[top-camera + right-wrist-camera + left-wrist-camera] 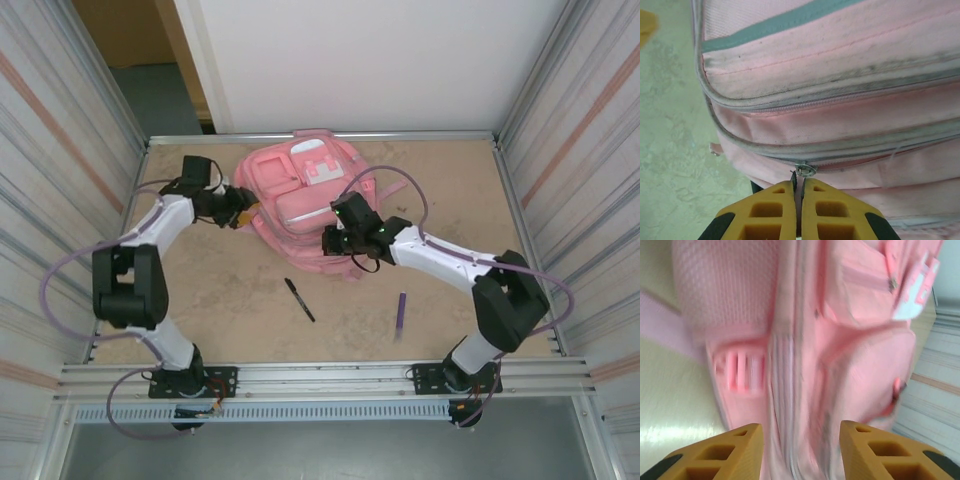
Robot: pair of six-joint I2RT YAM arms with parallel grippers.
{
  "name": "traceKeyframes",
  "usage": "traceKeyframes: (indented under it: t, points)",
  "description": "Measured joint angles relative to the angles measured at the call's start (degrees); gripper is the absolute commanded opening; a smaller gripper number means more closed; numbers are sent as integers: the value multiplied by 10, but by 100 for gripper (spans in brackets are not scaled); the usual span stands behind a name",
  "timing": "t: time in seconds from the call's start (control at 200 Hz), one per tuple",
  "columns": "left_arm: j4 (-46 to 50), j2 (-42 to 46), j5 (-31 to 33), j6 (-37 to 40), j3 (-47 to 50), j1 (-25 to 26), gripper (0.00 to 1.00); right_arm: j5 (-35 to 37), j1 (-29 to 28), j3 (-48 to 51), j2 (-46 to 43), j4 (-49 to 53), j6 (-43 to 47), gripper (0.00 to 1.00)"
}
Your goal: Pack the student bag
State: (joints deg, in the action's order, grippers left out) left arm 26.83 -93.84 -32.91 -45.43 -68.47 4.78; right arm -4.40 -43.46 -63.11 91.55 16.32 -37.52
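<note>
On the near half of the table (220, 300) lie a black pen (298, 299) and, to its right and well apart from it, a purple pen (401, 312). Neither touches a gripper.

Past them, the right gripper (335, 240) sits at the near edge of the student bag (300, 200). In the right wrist view its yellow fingers (772, 207) are pressed almost together, leaving only a thin slit, and the right gripper (799, 186) pinches the small metal zipper pull (804, 170) of a zip running along the student bag (840, 75) just ahead of the fingertips.

The left gripper (243, 215) is at the bag's left side. In its wrist view the left gripper (800, 435) is spread wide and holds nothing. The blurred pink student bag (805, 340) lies straight ahead and between the fingers; whether they touch the fabric I cannot tell.

The bag lies flat on the far middle of the table, front pockets up, between the two grippers.
</note>
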Motion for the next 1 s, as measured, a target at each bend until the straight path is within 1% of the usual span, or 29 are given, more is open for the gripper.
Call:
traceKeyframes:
  t: [0.08, 0.11, 0.155, 0.205, 0.276, 0.346, 0.601, 0.747, 0.912, 0.997]
  points:
    - [19, 49, 5, 2, 6, 1, 46, -10, -4, 0, 12, -1, -16, 0]
    - [-24, 85, 19, -5, 45, 7, 46, -10, -7, -2, 17, -4, -24, 0]
    - [-26, 143, 30, -20, 100, 16, 48, -10, -14, -11, 27, -7, -28, 0]
    - [-18, 207, 45, -39, 155, 43, 50, -12, -25, -22, 38, -11, -30, 0]
    - [-20, 241, 53, -59, 186, 87, 51, -16, -37, -32, 47, -17, -30, 0]
    - [-35, 234, 57, -73, 193, 114, 51, -20, -43, -34, 48, -23, -30, 0]
    - [-105, 157, 86, -122, 201, 155, 48, -29, -53, -34, 47, -33, -29, 0]
    - [-148, 141, 117, -151, 209, 183, 43, -29, -64, -34, 47, -41, -29, 0]
    - [-155, 141, 168, -172, 216, 205, 31, -13, -71, -34, 45, -41, -25, 0]
    - [-160, 141, 186, -176, 223, 209, 27, 2, -72, -33, 35, -36, -17, 0]
